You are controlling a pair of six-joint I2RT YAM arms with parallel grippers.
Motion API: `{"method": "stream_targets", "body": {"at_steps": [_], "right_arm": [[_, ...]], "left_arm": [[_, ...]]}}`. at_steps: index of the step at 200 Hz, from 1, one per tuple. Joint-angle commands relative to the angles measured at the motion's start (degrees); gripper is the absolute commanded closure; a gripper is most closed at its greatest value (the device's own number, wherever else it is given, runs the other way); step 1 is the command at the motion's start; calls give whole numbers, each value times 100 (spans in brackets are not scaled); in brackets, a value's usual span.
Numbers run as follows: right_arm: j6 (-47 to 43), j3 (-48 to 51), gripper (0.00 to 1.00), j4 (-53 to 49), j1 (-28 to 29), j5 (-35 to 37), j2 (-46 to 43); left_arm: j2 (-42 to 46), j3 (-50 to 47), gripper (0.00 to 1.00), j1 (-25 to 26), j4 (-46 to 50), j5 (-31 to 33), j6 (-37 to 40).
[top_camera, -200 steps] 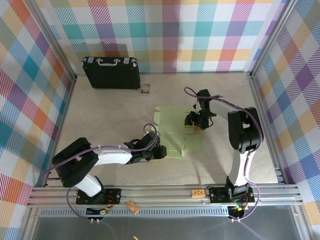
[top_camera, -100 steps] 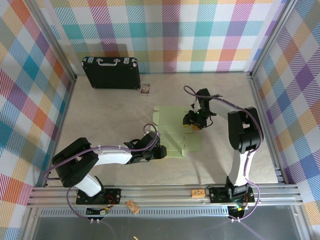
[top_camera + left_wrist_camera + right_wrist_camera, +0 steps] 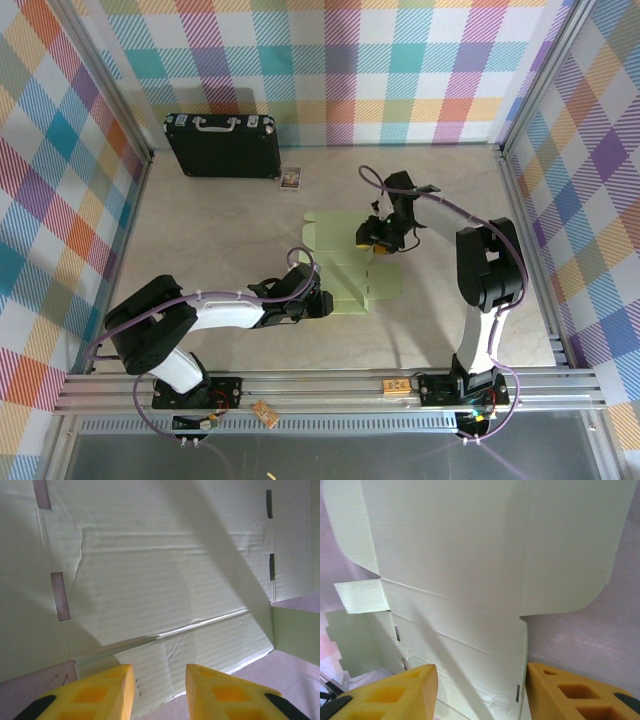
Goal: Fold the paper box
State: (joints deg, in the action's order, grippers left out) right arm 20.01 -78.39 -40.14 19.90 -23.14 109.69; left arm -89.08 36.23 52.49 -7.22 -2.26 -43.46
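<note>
Top external view shows us that the right tool (image 3: 372, 236) has slid up and to the left over the last second, from the right edge of the paper box (image 3: 335, 250) to a spot above its upper-right panel. Its jaws have narrowed a little but are open, with nothing between them. The left tool (image 3: 316, 300) has not moved and sits at the lower-left edge, jaws slightly apart, gripping nothing we can see. We judge that the right arm is repositioning and no flap is folded yet. The paper box appears largely flat on the bench (image 3: 220, 230), mid-frame, with each tool at an edge.
</note>
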Motion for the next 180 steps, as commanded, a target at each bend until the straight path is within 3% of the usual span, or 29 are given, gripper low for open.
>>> {"method": "stream_targets", "body": {"at_steps": [1,75,113,131,154,180], "right_arm": [[-112,-124,51,-59,73,-277,10],[2,-90,51,335,257,-577,576],[81,-37,52,352,256,-335,935],[109,51,53,403,251,-168,1040],[104,151,53,446,251,-42,1054],[89,333,53,618,256,-54,965]], "left_arm": [[-138,-72,65,55,405,57,91],[-128,-90,65,60,388,52,92],[-38,-98,65,60,409,49,114],[151,-25,61,51,577,33,191],[704,190,48,-4,1011,125,348],[1365,533,39,-444,1645,67,591]]}}
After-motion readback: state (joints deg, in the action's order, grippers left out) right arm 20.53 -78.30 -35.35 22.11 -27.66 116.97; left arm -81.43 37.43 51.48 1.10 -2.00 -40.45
